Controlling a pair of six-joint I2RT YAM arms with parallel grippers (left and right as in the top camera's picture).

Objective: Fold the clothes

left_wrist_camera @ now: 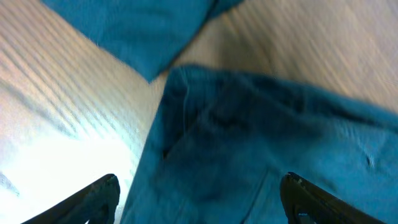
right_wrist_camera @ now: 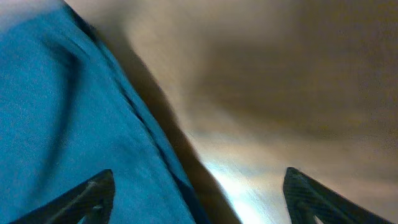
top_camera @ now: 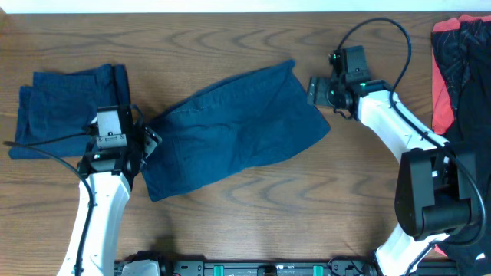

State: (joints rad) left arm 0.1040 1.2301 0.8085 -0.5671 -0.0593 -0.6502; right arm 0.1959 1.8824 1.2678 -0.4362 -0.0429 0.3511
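Observation:
Navy blue shorts [top_camera: 234, 130] lie spread flat across the middle of the table. My left gripper [top_camera: 151, 142] is open at their left edge; in the left wrist view the cloth [left_wrist_camera: 261, 143] lies between and beyond the spread fingers [left_wrist_camera: 199, 196]. My right gripper [top_camera: 313, 90] is open at the shorts' upper right edge; the right wrist view shows the cloth's hem [right_wrist_camera: 74, 124] under the left finger, bare wood under the right, fingers [right_wrist_camera: 199, 196] apart. A second pair of navy shorts [top_camera: 61, 107] lies folded at the left, also seen in the left wrist view [left_wrist_camera: 137, 31].
A black garment with coral-red panels [top_camera: 460, 69] lies at the table's right edge, partly behind the right arm's base [top_camera: 430, 192]. Bare wood table [top_camera: 253, 215] shows in front of the shorts.

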